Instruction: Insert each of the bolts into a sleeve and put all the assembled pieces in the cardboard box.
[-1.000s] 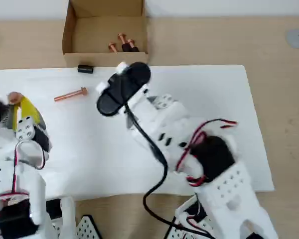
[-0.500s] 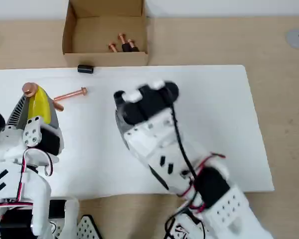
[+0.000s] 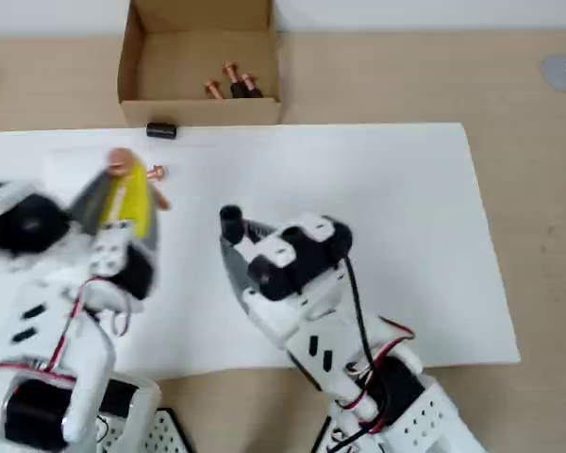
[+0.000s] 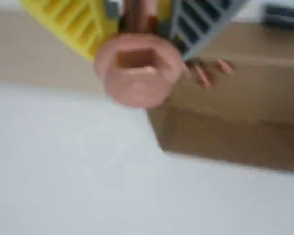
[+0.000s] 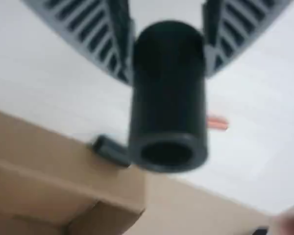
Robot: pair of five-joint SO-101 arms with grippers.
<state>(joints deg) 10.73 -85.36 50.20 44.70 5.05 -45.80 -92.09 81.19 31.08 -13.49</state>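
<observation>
Left jaws clamping bolt (image 4: 137, 68), right jaws clamping sleeve (image 5: 167, 98)

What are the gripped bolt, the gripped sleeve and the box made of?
The bolt: copper-coloured, smooth, slight sheen; likely metal, possibly just plated. The sleeve: matte black, no glint; probably plastic or rubber. The box: dull brown cardboard with folded flaps.

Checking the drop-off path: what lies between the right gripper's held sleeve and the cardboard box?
High view: only bare white mat between sleeve and cardboard box.
</observation>
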